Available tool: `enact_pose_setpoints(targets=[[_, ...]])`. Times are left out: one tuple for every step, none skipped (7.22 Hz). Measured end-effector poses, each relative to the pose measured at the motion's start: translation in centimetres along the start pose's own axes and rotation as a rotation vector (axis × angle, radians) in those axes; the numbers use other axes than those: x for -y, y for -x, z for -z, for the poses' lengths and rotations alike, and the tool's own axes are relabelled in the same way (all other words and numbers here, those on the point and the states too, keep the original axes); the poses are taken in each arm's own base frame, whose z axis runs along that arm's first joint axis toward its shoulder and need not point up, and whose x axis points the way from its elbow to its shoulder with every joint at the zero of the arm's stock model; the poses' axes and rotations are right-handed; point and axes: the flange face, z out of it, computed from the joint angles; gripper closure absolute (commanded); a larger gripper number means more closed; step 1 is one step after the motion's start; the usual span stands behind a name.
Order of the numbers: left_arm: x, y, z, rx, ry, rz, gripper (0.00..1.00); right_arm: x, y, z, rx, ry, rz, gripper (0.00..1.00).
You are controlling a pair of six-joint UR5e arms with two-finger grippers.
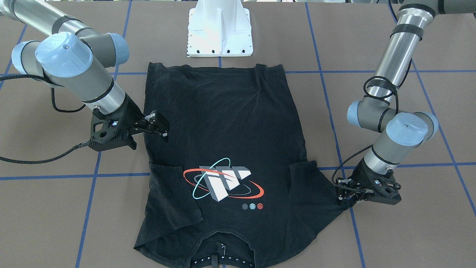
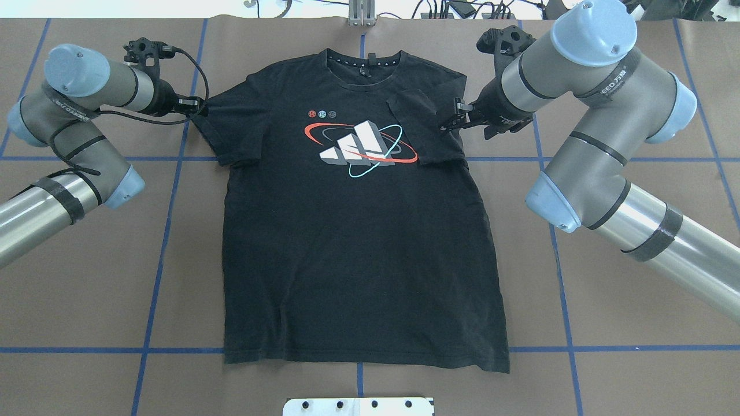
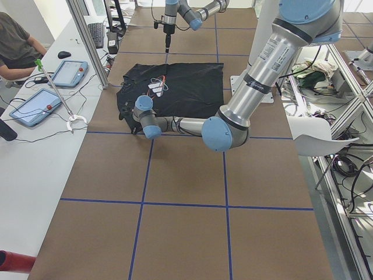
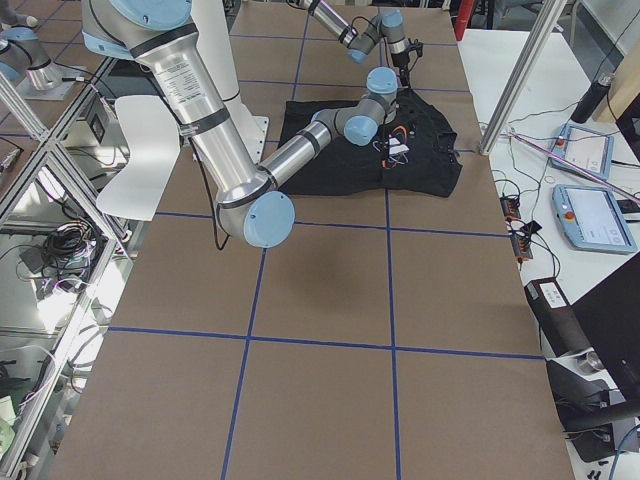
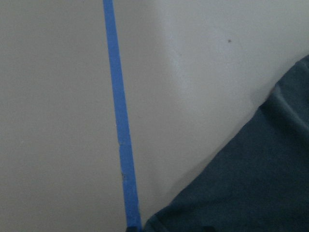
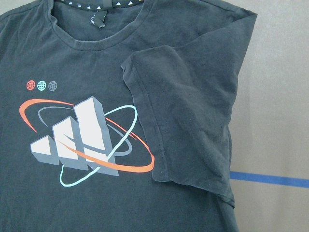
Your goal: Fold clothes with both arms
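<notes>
Black T-shirt (image 2: 358, 242) lies flat, print up, mid-counter (image 2: 624, 375); in the overhead view its frame-right sleeve is folded inward. Right end effector (image 2: 452, 115) hovers beside that flap, fingers apart, empty; it may snag the flap. Left end effector (image 2: 193, 106) is at the spread sleeve's hem, grip cannot be told; a shallow hold may slip. White pedestal (image 2: 358, 406) stands near the bottom hem.

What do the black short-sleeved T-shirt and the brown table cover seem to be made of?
Black short-sleeved T-shirt: soft matte knit fabric, perhaps cotton; it wrinkles, and one sleeve lies folded flat. Brown table cover: matte, smooth sheet, maybe paper or a mat; I cannot tell which. Blue tape lines cross it.
</notes>
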Motion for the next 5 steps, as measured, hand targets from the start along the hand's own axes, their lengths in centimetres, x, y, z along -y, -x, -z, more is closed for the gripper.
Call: enact_pose_setpoints(targets=[[0.1, 0.0, 0.1, -0.001, -0.001, 0.003, 1.0, 0.0, 0.0, 0.0, 0.0, 0.0, 0.0, 0.0], [0.2, -0.2, 0.2, -0.006, -0.002, 0.012, 1.0, 0.0, 0.0, 0.0, -0.001, -0.001, 0.0, 0.0], [0.5, -0.8, 0.7, -0.017, -0.007, 0.023, 1.0, 0.0, -0.1, 0.0, -0.001, -0.001, -0.001, 0.0], [0.9, -1.9, 1.6, -0.041, -0.007, 0.034, 1.0, 0.0, -0.1, 0.0, -0.001, -0.001, -0.002, 0.0], [1.2, -3.4, 2.5, -0.073, 0.001, 0.062, 1.0, 0.0, -0.2, 0.0, -0.002, 0.0, -0.003, 0.0]])
